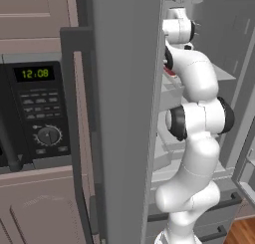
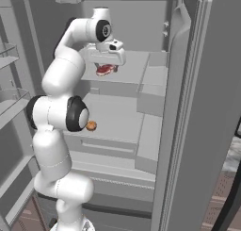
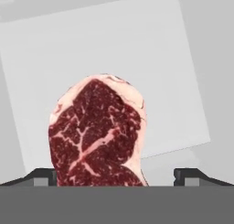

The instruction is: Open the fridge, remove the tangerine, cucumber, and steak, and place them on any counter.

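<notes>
- Hand view: steak (image 3: 96, 134) lies flat on a pale fridge shelf (image 3: 183, 81), centred between the spread finger tips; nothing pinched.
- Right base view: gripper (image 2: 107, 65) hovers just above the steak on the upper shelf of the open fridge (image 2: 197, 107); tangerine (image 2: 91, 126) sits one shelf lower.
- Judgement: descend straight, straddle the meat's narrow width, close low near the shelf; flat cut may slip.
</notes>
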Tool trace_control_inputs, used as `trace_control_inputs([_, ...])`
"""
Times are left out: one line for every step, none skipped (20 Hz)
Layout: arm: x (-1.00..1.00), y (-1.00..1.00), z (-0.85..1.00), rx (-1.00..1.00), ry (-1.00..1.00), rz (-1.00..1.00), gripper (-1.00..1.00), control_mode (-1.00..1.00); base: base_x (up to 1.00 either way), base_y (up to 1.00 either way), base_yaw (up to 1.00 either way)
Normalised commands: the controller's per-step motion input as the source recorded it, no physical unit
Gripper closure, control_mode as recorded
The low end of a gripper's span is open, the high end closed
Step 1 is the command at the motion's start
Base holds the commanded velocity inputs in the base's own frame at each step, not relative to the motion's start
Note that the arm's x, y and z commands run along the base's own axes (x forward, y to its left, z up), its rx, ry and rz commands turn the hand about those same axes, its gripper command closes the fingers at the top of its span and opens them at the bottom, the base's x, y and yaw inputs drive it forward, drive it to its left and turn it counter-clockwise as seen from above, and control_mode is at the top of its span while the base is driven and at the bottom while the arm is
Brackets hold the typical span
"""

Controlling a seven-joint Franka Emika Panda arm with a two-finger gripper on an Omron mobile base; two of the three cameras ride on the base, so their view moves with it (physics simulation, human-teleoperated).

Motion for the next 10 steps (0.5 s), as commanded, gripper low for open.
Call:
trace_control_inputs([-0.1, 0.0, -0.63, 0.0, 0.0, 0.0, -1.0, -1.0, 0.0, 0.0, 0.0])
trace_control_inputs([-0.06, 0.0, -0.61, 0.0, 0.0, 0.0, -1.0, -1.0, 0.0, 0.0, 0.0])
trace_control_inputs([-0.07, 0.0, -0.63, 0.0, 0.0, 0.0, -1.0, -1.0, 0.0, 0.0, 0.0])
trace_control_inputs([-0.1, 0.0, -0.62, 0.0, 0.0, 0.0, 1.0, -1.0, 0.0, 0.0, 0.0])
trace_control_inputs([-0.11, 0.0, -0.59, 0.0, 0.0, 0.0, 1.0, -1.0, 0.0, 0.0, 0.0])
trace_control_inputs([-0.21, 0.0, -0.55, 0.0, 0.0, 0.0, 1.0, -1.0, 0.0, 0.0, 0.0])
trace_control_inputs([-0.28, -0.04, -0.52, 0.0, -0.03, 0.0, 1.0, -1.0, 0.0, 0.0, 0.0])
trace_control_inputs([-0.44, -0.06, -0.51, 0.0, -0.05, 0.0, 1.0, -1.0, 0.0, 0.0, 0.0])
trace_control_inputs([-0.6, -0.01, -0.51, 0.0, -0.06, 0.0, 1.0, -1.0, 0.0, 0.0, 0.0])
trace_control_inputs([-0.66, 0.0, -0.47, 0.0, -0.07, 0.0, 1.0, -1.0, 0.0, 0.0, 0.0])
